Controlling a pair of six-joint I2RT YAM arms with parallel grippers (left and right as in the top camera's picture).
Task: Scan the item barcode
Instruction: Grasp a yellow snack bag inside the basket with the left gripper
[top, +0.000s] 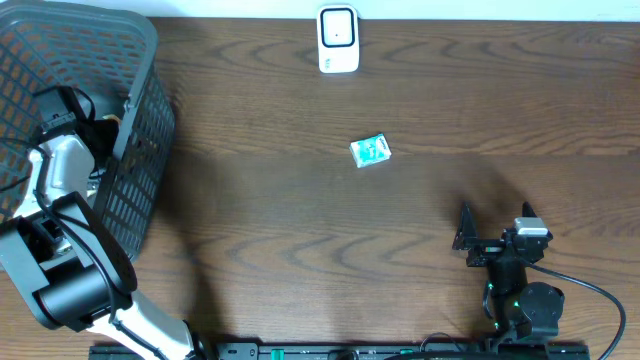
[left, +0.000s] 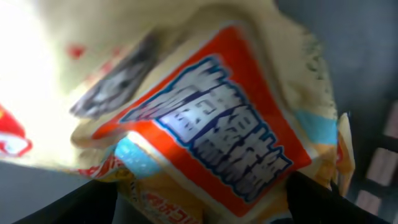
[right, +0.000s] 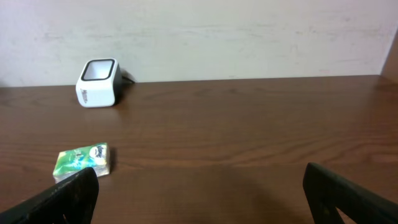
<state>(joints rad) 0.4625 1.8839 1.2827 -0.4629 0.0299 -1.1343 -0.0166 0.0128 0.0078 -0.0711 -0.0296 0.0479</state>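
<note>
1. Snack packet: a crinkled cream wrapper with an orange-red panel, blue-and-white lettering and light blue patches. It fills nearly the whole left wrist view, tilted and partly blown out by glare at the upper left.
2. It sits right up against the left gripper, between the two dark fingers that show at the bottom corners of that view.
3. Those fingers stand far apart with the packet spanning the gap. I cannot tell whether they are pinching its sides or merely flanking it.
4. From overhead, the left arm reaches into the grey mesh basket at the table's left end. The packet is down inside it and is not clearly visible from above.
5. The white barcode scanner stands at the far edge of the wooden table, near the middle, well apart from the basket.
6. A small green packet lies flat on the table in front of the scanner and slightly to its right, touching nothing.
7. The right gripper is held up near the front right of the table with its claw spread wide and nothing between the fingers. It faces the scanner and the green packet, well short of both.
</note>
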